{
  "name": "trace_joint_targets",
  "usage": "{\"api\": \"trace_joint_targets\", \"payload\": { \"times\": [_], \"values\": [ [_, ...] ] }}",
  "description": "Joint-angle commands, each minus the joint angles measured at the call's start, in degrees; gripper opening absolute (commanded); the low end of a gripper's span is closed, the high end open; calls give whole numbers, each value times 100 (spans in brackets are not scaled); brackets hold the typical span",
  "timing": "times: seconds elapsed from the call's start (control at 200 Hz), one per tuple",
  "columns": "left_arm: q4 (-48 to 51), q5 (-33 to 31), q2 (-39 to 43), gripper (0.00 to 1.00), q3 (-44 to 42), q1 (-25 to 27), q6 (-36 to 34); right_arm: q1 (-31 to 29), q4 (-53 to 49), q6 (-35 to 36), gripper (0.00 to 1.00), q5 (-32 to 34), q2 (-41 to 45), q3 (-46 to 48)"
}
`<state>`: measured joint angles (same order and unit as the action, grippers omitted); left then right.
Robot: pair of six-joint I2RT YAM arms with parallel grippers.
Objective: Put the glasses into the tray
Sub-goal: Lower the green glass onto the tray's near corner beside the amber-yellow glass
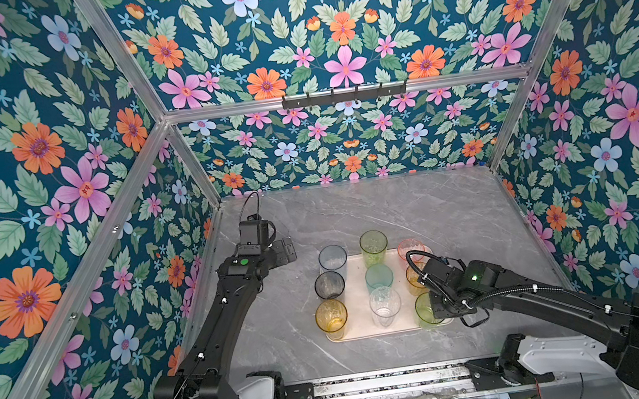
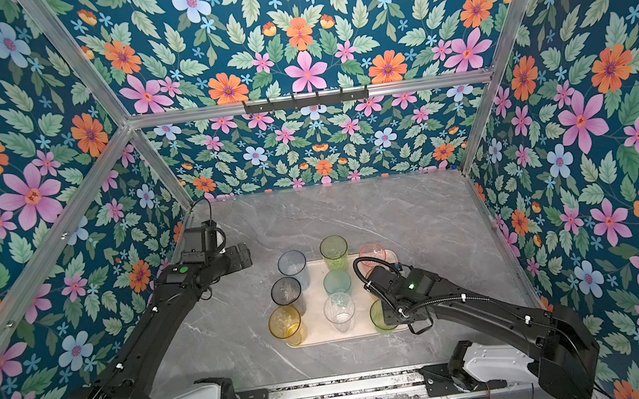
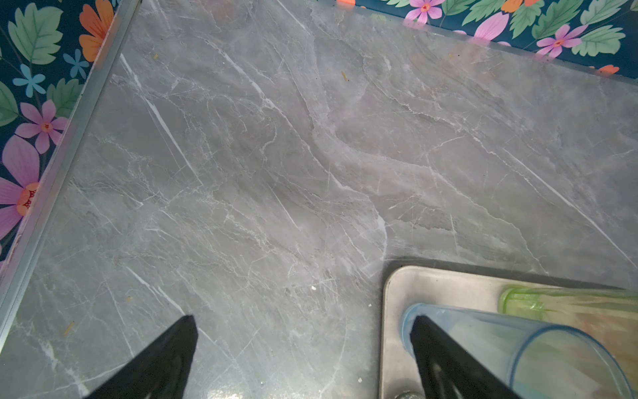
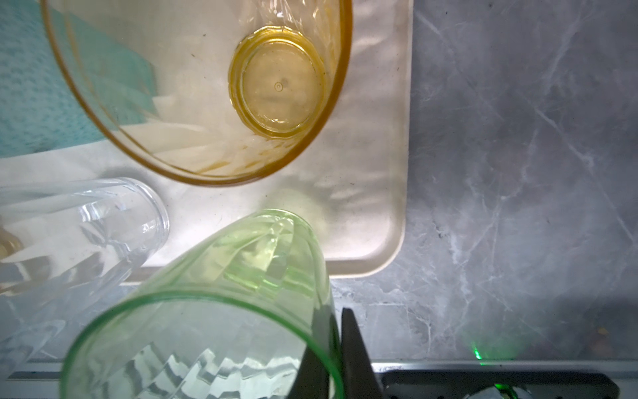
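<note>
The pink-beige tray (image 1: 363,320) lies mid-table with the glasses upright on it in three rows. Among them are a pale blue one (image 1: 332,258), a smoky grey one (image 1: 329,286), an amber one (image 1: 331,319), a teal one (image 1: 379,277) and a clear one (image 1: 385,305). My right gripper (image 4: 333,321) is shut on the wall of a green tumbler (image 4: 214,311) over the tray's near right corner (image 4: 379,241), one finger inside and one outside. My left gripper (image 3: 303,319) is open and holds nothing, over bare table by the tray's far left corner (image 3: 448,286), next to the pale blue tumbler (image 3: 518,345).
A short amber tumbler (image 4: 276,86) and the clear tumbler (image 4: 103,214) stand close to the held green one. A tall green glass (image 1: 374,245) and a pink one (image 1: 410,248) fill the tray's far side. Floral walls with metal rails enclose the marble table (image 1: 415,204).
</note>
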<state>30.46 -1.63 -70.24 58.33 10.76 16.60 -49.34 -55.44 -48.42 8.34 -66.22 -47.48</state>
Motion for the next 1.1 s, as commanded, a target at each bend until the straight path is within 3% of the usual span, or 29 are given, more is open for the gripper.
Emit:
{"api": "trace_joint_targets", "payload": {
  "times": [0.0, 1.095],
  "values": [
    [-49, 5, 33, 99, 3, -11, -5, -6, -56, -159, 0, 164, -40, -33],
    [-49, 24, 5, 99, -5, 4, 6, 134, 225, -88, 0, 232, -358, -5]
  ]
}}
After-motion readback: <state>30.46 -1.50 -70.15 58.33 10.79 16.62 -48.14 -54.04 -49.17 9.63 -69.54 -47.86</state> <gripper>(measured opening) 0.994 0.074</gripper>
